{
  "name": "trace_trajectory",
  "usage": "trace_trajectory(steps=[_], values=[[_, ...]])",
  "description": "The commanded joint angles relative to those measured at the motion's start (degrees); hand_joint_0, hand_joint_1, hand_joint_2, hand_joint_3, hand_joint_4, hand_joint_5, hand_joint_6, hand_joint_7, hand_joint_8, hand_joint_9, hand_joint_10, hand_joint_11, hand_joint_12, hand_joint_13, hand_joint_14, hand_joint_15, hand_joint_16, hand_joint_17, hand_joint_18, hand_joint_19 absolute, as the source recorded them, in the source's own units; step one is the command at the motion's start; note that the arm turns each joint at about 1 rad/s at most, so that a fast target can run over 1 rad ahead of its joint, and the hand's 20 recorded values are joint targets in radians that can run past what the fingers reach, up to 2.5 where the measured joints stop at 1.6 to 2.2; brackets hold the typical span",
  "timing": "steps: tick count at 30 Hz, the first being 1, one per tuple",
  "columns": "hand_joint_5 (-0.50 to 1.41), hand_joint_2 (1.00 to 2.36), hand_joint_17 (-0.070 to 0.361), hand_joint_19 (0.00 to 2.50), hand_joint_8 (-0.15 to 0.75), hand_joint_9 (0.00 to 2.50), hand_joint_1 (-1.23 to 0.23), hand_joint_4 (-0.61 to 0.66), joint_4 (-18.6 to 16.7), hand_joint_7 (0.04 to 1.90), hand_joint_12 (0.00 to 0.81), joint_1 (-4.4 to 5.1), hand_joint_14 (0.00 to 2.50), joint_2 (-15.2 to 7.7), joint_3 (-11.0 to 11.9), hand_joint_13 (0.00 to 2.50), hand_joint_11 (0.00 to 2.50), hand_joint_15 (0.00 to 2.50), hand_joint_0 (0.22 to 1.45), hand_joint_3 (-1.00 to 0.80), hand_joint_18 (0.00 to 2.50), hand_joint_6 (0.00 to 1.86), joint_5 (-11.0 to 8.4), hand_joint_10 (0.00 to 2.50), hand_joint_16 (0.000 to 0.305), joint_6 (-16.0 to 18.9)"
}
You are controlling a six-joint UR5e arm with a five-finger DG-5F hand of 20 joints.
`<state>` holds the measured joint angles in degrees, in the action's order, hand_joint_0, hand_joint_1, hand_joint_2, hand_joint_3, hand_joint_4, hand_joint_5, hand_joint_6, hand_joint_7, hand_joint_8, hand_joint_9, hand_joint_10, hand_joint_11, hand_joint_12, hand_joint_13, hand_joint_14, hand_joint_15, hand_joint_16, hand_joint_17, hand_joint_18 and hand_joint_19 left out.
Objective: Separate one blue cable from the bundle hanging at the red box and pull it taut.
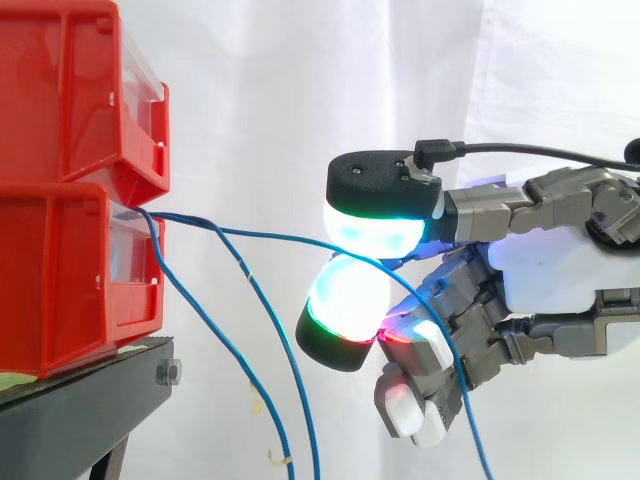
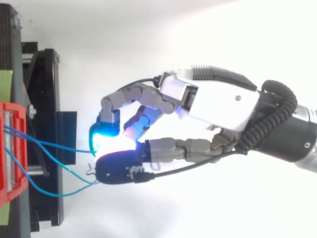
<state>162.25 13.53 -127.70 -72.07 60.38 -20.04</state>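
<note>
1. To the right of the lower red bin [image 1: 70, 280], well apart from its front edge, the hand [image 1: 560, 270] holds one blue cable [image 1: 270, 238] pinched between two glowing fingers [image 1: 372, 228]. The remaining fingers are curled below and grasp nothing.
2. This cable leaves the front lip of the bin and runs almost level to the pinch. That lifts it away from the other blue cables [image 1: 249, 278], which fall steeply just beside the bin. I judge the separation as done.
3. The span shows a slight sag, and a free tail drops on the far side of the pinch from the bin. So the cable is probably not fully taut.
4. Further right of the bin there is open room before the white curtain [image 1: 300, 100]. A pull in this direction should meet nothing.
5. The cable bends over the lip of the bin, which rests on the black stand [image 1: 90, 400]. A hard pull could rub the cable there or shift the bin.
</note>
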Motion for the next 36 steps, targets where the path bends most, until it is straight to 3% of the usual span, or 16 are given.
trace_trajectory(steps=[1,4,5,13,22,36], values=[[-0.18,1.02,0.122,0.57,0.332,1.13,-0.63,0.17,0.0,1.1,0.424,0.0,0.02,0.0,0.0,0.98,1.15,0.7,0.62,-0.16,0.88,0.82,0.0,0.02,0.054,0.0],[-0.18,1.02,0.123,0.58,0.336,1.12,-0.67,0.18,0.0,1.1,0.425,0.09,0.02,0.0,0.0,0.97,1.15,0.69,0.62,-0.15,0.88,0.82,0.0,0.03,0.055,0.0],[-0.19,1.02,0.117,0.59,0.325,1.1,-0.74,0.16,0.1,1.13,0.412,0.0,0.02,0.0,0.0,0.96,1.17,0.7,0.63,-0.15,0.85,0.83,0.0,0.02,0.052,0.0],[-0.19,1.02,0.115,0.59,0.314,1.1,-0.75,0.15,0.1,1.13,0.402,0.09,0.02,0.0,0.0,0.96,1.19,0.7,0.64,-0.15,0.85,0.83,0.0,0.02,0.051,0.3],[-0.19,1.02,0.116,0.57,0.332,1.15,-0.76,0.07,0.2,1.15,0.414,0.26,0.03,0.0,0.0,0.99,1.26,0.72,0.64,-0.03,0.88,0.86,0.0,0.02,0.052,1.6],[-0.2,1.02,0.108,0.57,0.291,1.16,-0.81,-0.06,0.5,1.07,0.39,0.26,0.03,0.0,0.0,1.04,1.34,0.82,0.7,-0.13,0.86,0.86,-0.35,0.02,0.048,3.5]])
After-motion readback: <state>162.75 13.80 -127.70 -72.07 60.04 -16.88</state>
